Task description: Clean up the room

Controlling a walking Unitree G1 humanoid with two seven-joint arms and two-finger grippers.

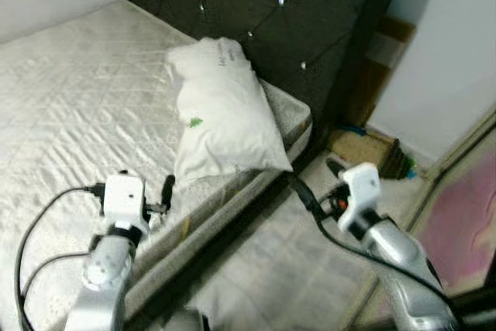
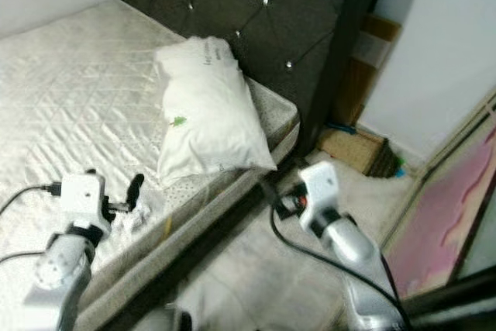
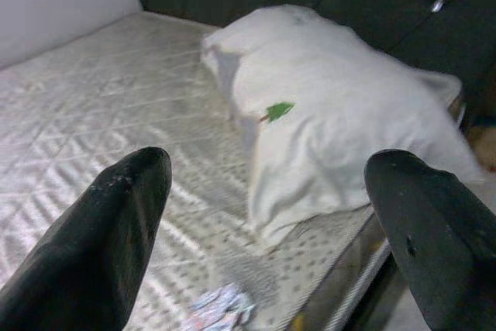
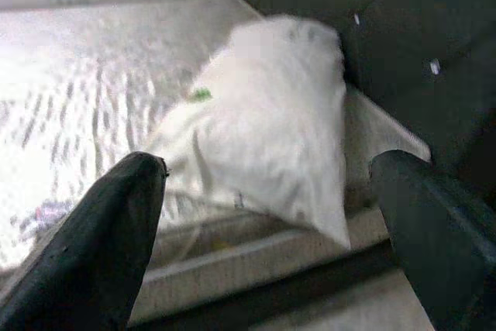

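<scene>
Facing the bed (image 1: 70, 98), both hands are spread apart and empty, apparently ready to grab: the left hand (image 3: 263, 230) hovers just above crumpled paper (image 2: 139, 215) near the pillow (image 1: 221, 110); the right hand (image 4: 271, 238) waits beside the mattress edge.

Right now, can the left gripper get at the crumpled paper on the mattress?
Probably yes: the left gripper is open, and the crumpled paper lies just ahead of it on the mattress, nothing between.

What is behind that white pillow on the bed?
Behind the pillow stands a dark tufted headboard with shiny buttons; the pillow leans toward it near the mattress corner. The lower headboard and the mattress strip right behind the pillow are covered, so anything there cannot be seen.
</scene>
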